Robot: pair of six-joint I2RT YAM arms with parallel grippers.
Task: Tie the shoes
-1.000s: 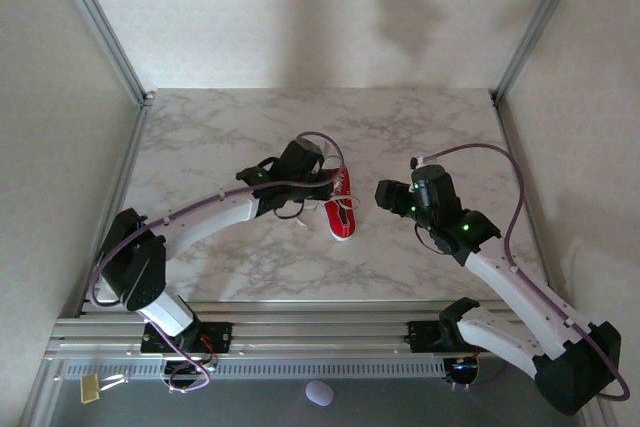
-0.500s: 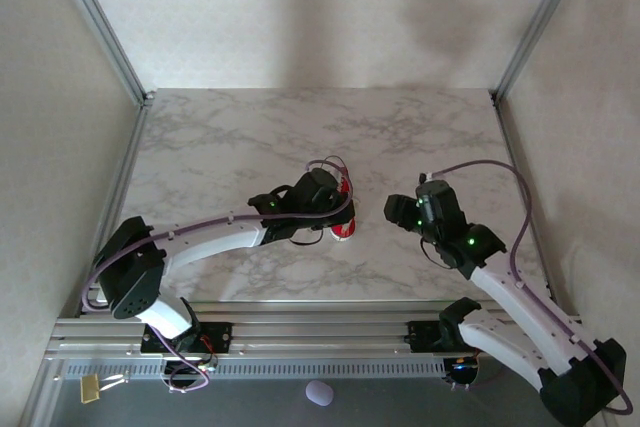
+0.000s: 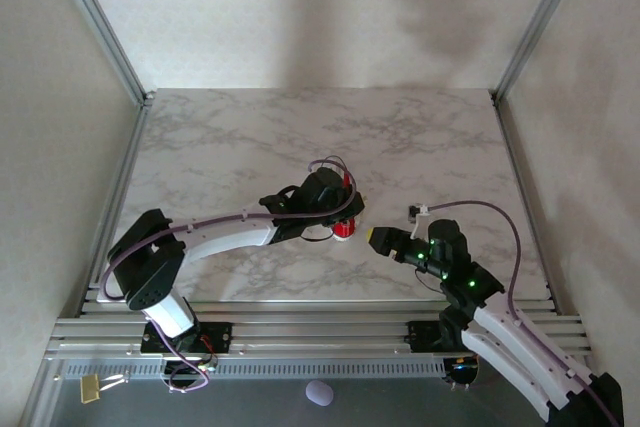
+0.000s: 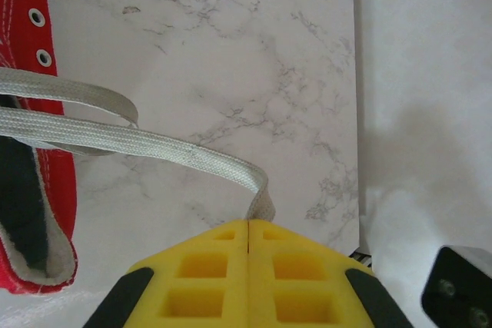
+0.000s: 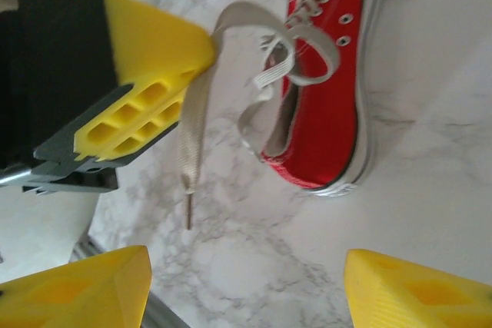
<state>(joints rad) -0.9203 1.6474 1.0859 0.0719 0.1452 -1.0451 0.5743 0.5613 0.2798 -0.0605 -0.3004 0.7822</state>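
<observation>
From above, the left arm's black wrist (image 3: 318, 195) covers most of the small red canvas sneaker (image 3: 343, 231), and the part left showing is too small for detail. The left wrist view cuts the sneaker at the left edge. There the flat white lace (image 4: 154, 144) vanishes between the closed yellow jaws of the left gripper (image 4: 250, 230). The right wrist view crops the sneaker's toe.

My robot lab cell, marble-print table (image 3: 220, 137), plain white walls (image 3: 300, 7) around it, aluminium frame posts (image 3: 100, 27) upper left and right, slotted mounting rail (image 3: 320, 332) along the bottom edge.
</observation>
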